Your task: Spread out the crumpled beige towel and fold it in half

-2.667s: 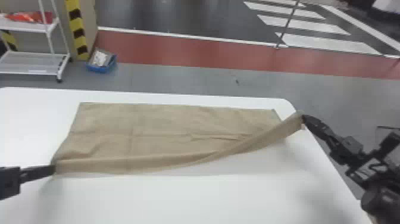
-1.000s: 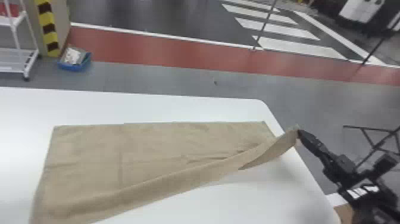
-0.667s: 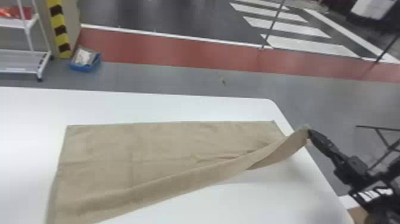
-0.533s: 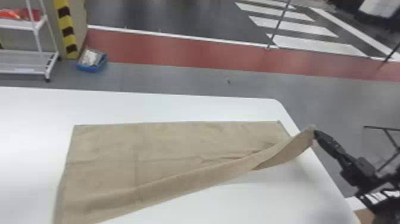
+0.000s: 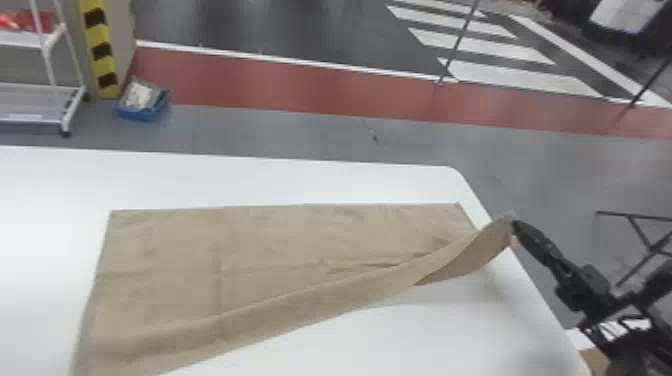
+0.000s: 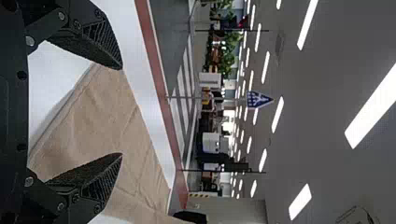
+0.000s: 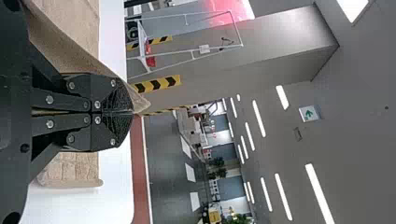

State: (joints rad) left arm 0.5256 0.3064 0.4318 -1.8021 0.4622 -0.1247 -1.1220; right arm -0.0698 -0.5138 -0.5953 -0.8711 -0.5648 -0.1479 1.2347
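My right gripper (image 5: pixel 515 227) stands over the table's right edge, shut on a raised corner of the beige towel (image 5: pixel 200 270). The towel lies mostly flat, with a diagonal band rising from its near left part to that corner. In the right wrist view the right gripper (image 7: pixel 133 113) pinches the towel (image 7: pixel 70 42) between closed fingertips. In the left wrist view my left gripper (image 6: pixel 122 112) is open above the towel (image 6: pixel 102 121), its two fingers wide apart with no cloth between the tips.
The white table (image 5: pixel 250 180) extends left of and in front of the towel. Beyond it stand a white shelf rack (image 5: pixel 65 110) and a blue bin (image 5: pixel 142 107) on the floor. A dark metal frame (image 5: pixel 635 217) is at the right.
The left gripper has let go of the towel's near left corner and left the head view. That corner has come down towards the near edge. The right gripper still holds its corner; the head view has shifted.
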